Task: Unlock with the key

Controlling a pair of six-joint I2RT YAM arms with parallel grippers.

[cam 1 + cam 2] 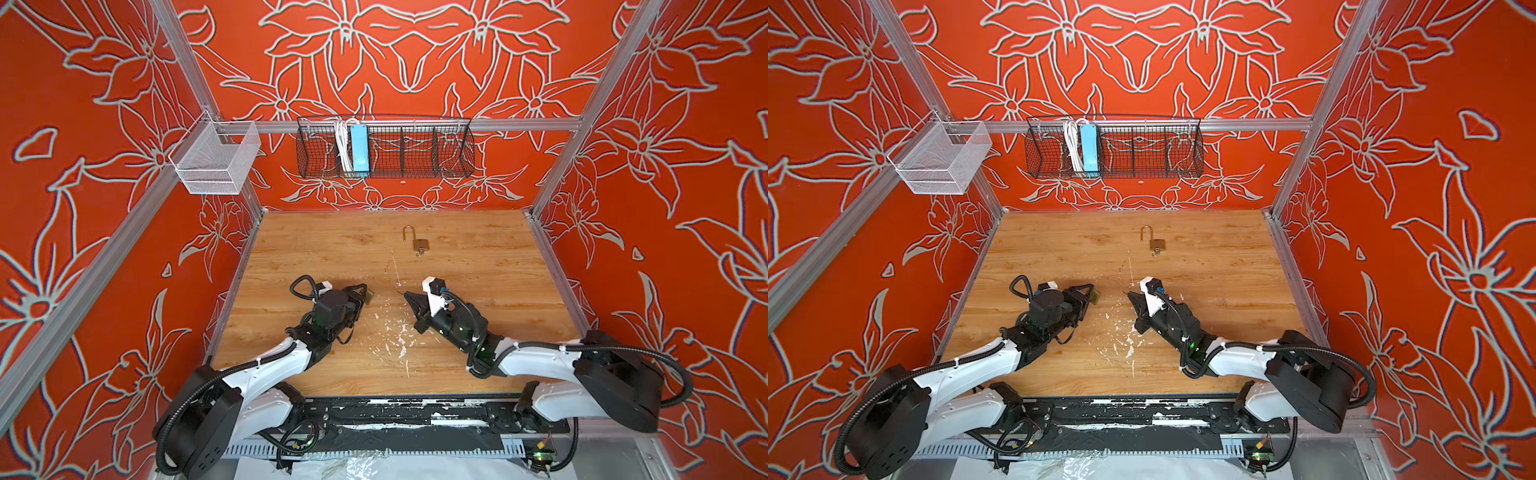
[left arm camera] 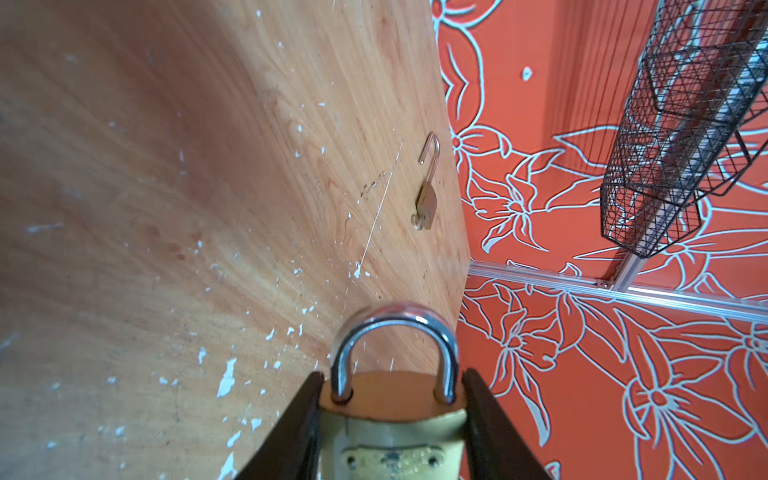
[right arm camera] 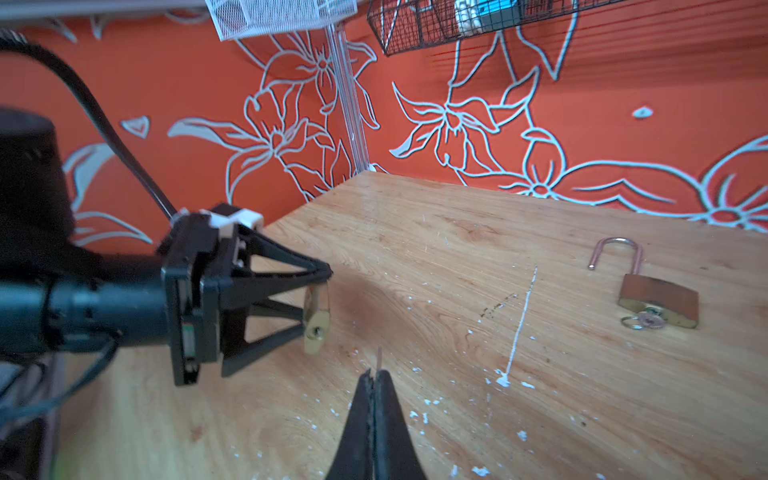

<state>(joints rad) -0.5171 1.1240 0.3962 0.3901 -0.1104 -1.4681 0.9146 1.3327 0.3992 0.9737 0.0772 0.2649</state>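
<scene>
We find the wooden table [image 1: 498,299] bare over most of its far half and down both sides, so a gripper could sweep there freely. The only thing lying in that room is the open padlock [image 1: 419,244], right of the middle toward the back, with clear wood all round it. Toward the front, the left gripper [image 1: 366,294], clamped on a brass padlock [image 3: 316,320], and the right gripper [image 1: 405,294], pinched tight on a key [image 3: 379,357], face each other across a narrow strip of bare table. The black wire basket [image 1: 386,151] and white mesh basket [image 1: 216,160] hang well above the table, while the red walls [image 1: 665,208] close three sides.
</scene>
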